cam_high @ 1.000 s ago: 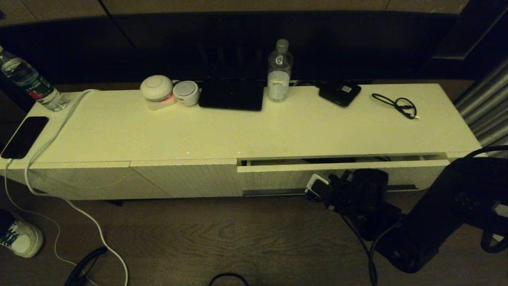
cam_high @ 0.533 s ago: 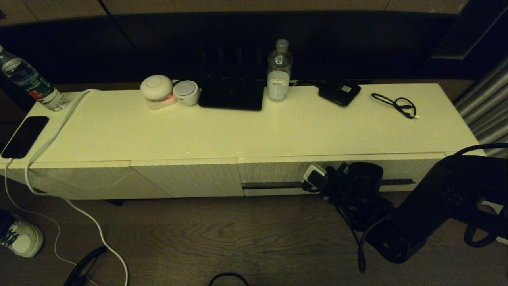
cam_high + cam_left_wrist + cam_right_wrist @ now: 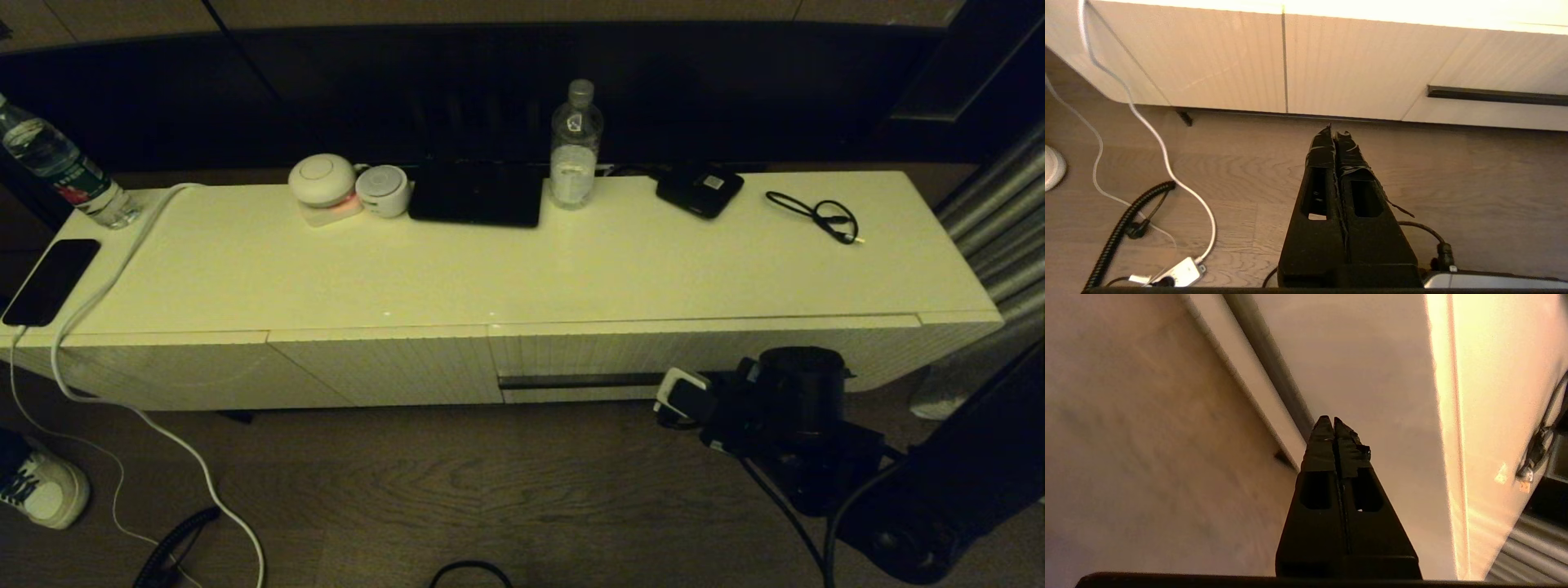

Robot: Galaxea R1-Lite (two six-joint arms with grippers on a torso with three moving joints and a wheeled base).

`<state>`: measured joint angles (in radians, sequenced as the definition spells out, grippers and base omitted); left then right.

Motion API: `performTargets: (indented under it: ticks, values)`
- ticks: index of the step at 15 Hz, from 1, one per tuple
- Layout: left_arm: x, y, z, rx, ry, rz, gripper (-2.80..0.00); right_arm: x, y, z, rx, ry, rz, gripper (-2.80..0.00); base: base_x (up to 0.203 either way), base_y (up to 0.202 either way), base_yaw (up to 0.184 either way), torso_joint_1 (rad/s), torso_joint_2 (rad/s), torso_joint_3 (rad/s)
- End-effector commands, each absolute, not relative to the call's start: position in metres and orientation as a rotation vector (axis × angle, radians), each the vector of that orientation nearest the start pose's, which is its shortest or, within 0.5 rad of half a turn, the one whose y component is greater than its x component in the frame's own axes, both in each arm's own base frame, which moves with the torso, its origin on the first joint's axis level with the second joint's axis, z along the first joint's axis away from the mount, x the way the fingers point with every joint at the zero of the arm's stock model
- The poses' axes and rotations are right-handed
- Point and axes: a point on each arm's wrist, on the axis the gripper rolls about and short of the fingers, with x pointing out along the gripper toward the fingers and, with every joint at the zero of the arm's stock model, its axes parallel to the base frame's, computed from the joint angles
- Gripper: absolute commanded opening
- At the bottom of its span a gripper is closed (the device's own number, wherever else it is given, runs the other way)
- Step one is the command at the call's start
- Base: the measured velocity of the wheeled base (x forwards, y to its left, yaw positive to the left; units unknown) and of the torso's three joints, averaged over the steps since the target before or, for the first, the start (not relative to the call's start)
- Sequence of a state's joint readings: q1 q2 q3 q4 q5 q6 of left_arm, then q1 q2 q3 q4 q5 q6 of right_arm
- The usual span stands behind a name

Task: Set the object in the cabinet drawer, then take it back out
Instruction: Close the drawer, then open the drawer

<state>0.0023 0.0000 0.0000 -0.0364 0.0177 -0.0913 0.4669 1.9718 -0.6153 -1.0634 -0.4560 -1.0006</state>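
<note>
the right gripper [image 3: 1334, 421] has its fingers pressed together on nothing, its tip just off the front of the cabinet drawer [image 3: 588, 353], near the dark slot handle [image 3: 580, 380]. the drawer sits flush in the cabinet [image 3: 522, 278] under its front edge, toward the right end. the object cannot be seen. the left gripper [image 3: 1336, 131] is likewise closed and empty, low over the floor [image 3: 1474, 183] before the cabinet's left panels.
</note>
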Motion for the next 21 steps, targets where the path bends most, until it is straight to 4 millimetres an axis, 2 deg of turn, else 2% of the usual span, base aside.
performTargets:
  ticks: [1,4,6,8,10,12,16,21]
  values:
    - [-0.023,0.000,0.079,-0.092,-0.039,0.020,-2.80,0.261,0.123,0.122,-1.117,0.206,0.135,-2.80,0.000,0.000,0.000,0.000,0.00,0.000]
    - [-0.023,0.000,0.079,-0.092,-0.039,0.020,-2.80,0.226,0.108,0.137,-1.131,0.231,0.159,-2.80,0.000,0.000,0.000,0.000,0.00,0.000]
    - [-0.023,0.000,0.079,-0.092,-0.039,0.020,-2.80,0.196,0.096,0.148,-1.150,0.252,0.194,-2.80,0.000,0.000,0.000,0.000,0.00,0.000]
    - [-0.023,0.000,0.079,-0.092,-0.039,0.020,-2.80,0.162,0.084,0.146,-1.201,0.307,0.280,-2.80,0.000,0.000,0.000,0.000,0.00,0.000]
    - [-0.023,0.000,0.079,-0.092,-0.039,0.020,-2.80,0.132,0.072,0.135,-1.309,0.394,0.428,-2.80,0.000,0.000,0.000,0.000,0.00,0.000]
    - [-0.023,0.000,0.079,-0.092,-0.039,0.020,-2.80,0.114,0.064,0.128,-1.358,0.459,0.548,-2.80,0.000,0.000,0.000,0.000,0.00,0.000]
    - [-0.023,0.000,0.079,-0.092,-0.039,0.020,-2.80,0.097,0.058,0.119,-1.358,0.533,0.758,-2.80,0.000,0.000,0.000,0.000,0.00,0.000]
    - [-0.023,0.000,0.079,-0.092,-0.039,0.020,-2.80,0.108,0.067,0.112,-1.286,0.560,0.894,-2.80,0.000,0.000,0.000,0.000,0.00,0.000]
